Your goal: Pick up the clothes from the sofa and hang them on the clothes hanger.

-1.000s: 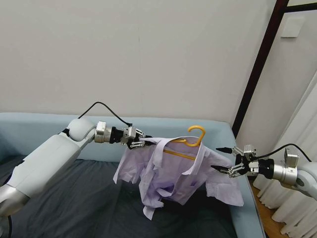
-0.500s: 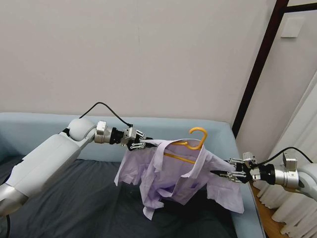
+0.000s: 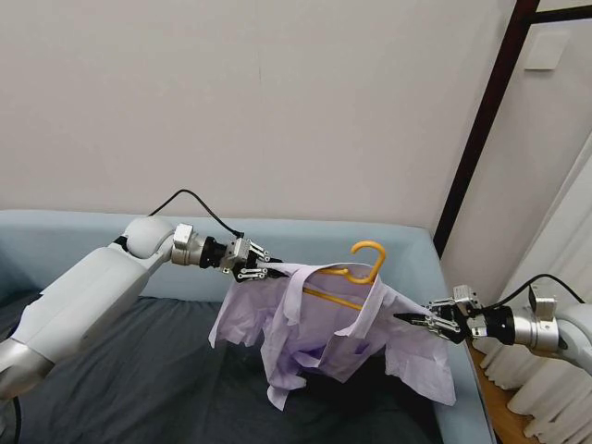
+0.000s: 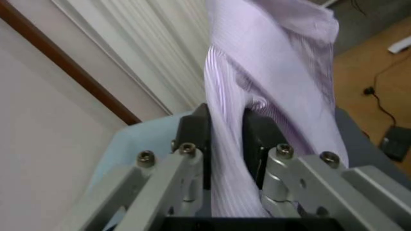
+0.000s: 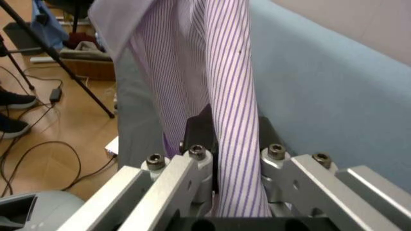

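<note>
A lilac striped shirt (image 3: 324, 328) hangs in the air on a yellow hanger (image 3: 356, 264) above the sofa (image 3: 111, 370). My left gripper (image 3: 266, 270) is letting go of the shirt's left shoulder; in the left wrist view the cloth (image 4: 231, 125) is still between the black pads (image 4: 192, 144). My right gripper (image 3: 413, 320) is shut on the right shoulder and sleeve; the right wrist view shows striped fabric (image 5: 234, 120) clamped between its fingers (image 5: 199, 134). The shirt is stretched between both grippers, its lower hem drooping toward the dark seat.
The sofa has light blue arms and back (image 3: 55, 236) with a dark grey seat. A dark wooden post (image 3: 481, 120) and white curtains (image 3: 555, 277) stand at the right. In the right wrist view, cables and a stand's legs (image 5: 57, 72) lie on the wood floor.
My right gripper has dropped a little and drawn slightly toward the shirt. The left gripper has shifted marginally left. The shirt stays held by the right gripper while the left is letting go.
</note>
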Robot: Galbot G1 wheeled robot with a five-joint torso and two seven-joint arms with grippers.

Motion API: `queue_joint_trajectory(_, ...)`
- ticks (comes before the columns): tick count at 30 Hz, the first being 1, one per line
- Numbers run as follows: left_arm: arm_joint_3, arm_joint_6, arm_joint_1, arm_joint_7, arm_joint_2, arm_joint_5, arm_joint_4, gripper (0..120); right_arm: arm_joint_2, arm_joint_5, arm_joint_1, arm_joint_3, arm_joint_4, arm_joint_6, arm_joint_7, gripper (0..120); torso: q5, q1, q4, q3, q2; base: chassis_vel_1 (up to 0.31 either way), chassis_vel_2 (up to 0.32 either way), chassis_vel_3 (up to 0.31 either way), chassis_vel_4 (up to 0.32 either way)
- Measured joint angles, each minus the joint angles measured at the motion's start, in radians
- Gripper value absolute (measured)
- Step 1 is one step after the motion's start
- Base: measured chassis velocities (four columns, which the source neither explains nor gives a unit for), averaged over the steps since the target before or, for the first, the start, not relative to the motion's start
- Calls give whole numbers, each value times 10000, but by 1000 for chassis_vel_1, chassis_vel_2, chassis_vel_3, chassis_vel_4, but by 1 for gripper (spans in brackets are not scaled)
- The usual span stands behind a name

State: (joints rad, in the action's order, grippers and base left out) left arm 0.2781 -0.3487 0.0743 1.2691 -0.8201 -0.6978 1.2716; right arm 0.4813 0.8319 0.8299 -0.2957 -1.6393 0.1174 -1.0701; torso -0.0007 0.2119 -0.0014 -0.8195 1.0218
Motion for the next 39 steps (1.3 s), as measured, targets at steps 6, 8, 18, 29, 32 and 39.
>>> queue_joint_trajectory(6, -1408, -32, 902, -383, 302, -1427, 313, 45, 52, 544, -258, -73, 34, -2, 145, 7, 1, 0, 3, 0, 0, 0, 0, 0, 0)
queue_joint_trajectory(8, -1585, -32, 1125, -610, 377, -1794, 411, 49, 72, 612, -302, -68, 39, -4, 191, 7, 0, 0, 8, 0, 0, 0, 0, 0, 0)
queue_joint_trajectory(18, -2643, -36, 4024, -4875, 1016, -3487, 2806, 86, -195, 1684, -174, -95, -560, 20, 1743, 7, 1, -1, 5, 0, 0, 0, 0, 0, 0)
queue_joint_trajectory(29, -1534, 980, 5578, -12498, -151, -1366, 6142, 98, -860, 1446, -92, -150, -1335, 161, 4138, 7, 3, -1, -1, 1, 1, 0, 0, 0, 0)
queue_joint_trajectory(32, -1229, 1226, 5578, -13224, -493, -861, 6086, 97, -896, 1528, 139, -187, -1621, 209, 4993, 7, 4, -1, 2, 0, 1, 0, 0, 0, 0)
queue_joint_trajectory(39, -624, 1300, 5429, -13900, -1276, -52, 5276, 98, -1278, 2010, 594, -324, -2250, 282, 6315, 7, 7, 0, 2, -1, 0, 0, 0, 0, 0)
